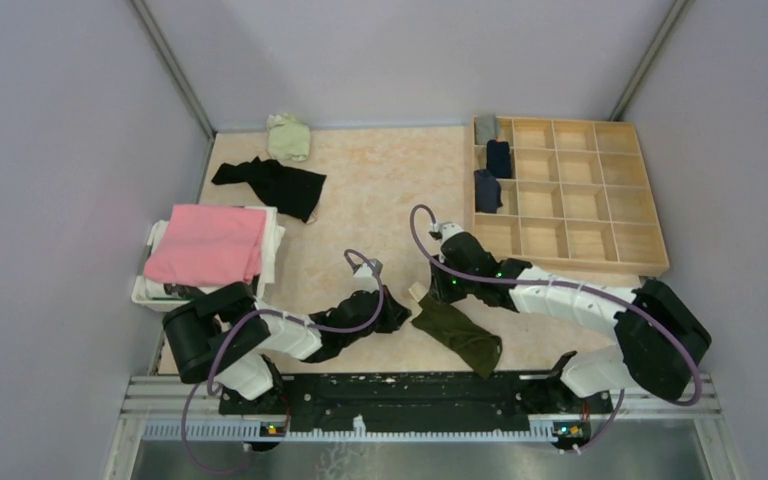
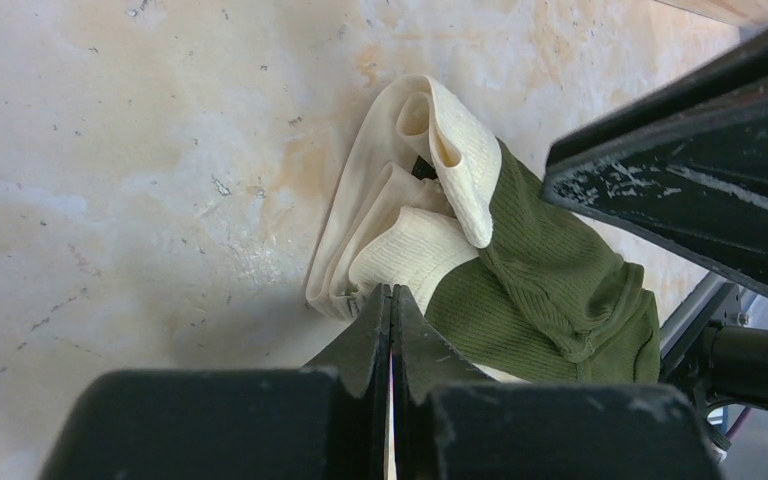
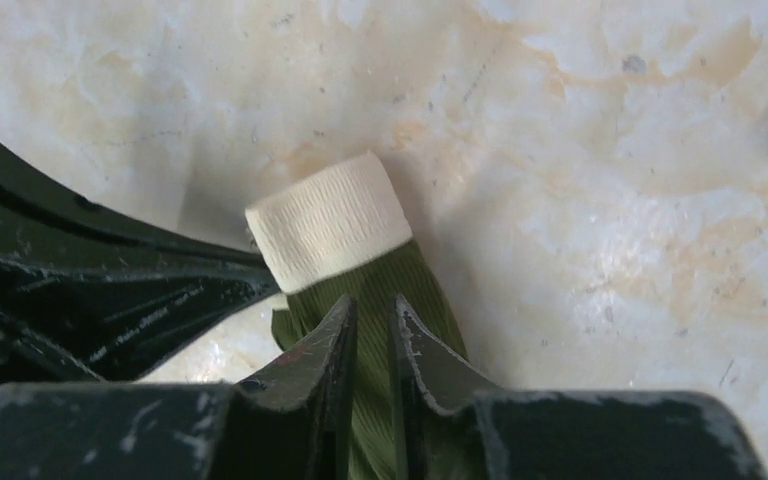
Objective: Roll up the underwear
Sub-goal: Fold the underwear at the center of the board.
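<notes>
The left gripper (image 2: pixel 392 298) has its two black fingers pressed together, tips at the lower edge of the cream waistband (image 2: pixel 450 150) of bunched olive underwear (image 2: pixel 550 280) lying on the marbled beige table (image 2: pixel 140 150); the right arm (image 2: pixel 690 170) juts in at upper right

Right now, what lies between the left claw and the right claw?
Only the olive underwear: its cream waistband end sits between the left claw and right claw. Both wrist views show it.
</notes>
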Robot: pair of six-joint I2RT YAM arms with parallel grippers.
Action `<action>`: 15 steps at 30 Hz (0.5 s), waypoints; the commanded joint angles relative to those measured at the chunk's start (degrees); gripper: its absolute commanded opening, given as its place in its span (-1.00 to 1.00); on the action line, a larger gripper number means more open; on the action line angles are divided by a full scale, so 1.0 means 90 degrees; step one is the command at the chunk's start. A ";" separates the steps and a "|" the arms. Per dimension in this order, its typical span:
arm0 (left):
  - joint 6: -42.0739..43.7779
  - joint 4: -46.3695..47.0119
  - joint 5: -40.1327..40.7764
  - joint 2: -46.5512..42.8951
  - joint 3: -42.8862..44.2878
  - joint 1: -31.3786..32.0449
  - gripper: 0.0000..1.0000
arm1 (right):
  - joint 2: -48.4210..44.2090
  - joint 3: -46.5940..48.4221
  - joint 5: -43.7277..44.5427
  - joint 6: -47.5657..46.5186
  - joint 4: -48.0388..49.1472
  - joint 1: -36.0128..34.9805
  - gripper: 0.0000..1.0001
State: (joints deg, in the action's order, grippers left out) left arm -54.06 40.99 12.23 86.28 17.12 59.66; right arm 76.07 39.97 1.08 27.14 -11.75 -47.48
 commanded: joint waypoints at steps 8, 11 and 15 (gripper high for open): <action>-0.0008 -0.0107 0.0018 0.0125 -0.0025 0.0018 -1.00 | 0.0313 0.0630 -0.0933 -0.0909 0.0801 -0.0117 -0.18; -0.0023 -0.0092 0.0009 0.0151 -0.0018 0.0018 -1.00 | 0.0469 0.0756 -0.0971 -0.1120 0.0739 -0.0196 -0.11; -0.0028 -0.0075 0.0008 0.0185 -0.0018 0.0019 -1.00 | 0.0752 0.0913 -0.0911 -0.1267 0.0737 -0.0307 -0.10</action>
State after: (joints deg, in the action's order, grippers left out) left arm -54.11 41.19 12.25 86.41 17.12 59.66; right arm 80.51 44.53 -6.39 18.92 -7.18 -48.97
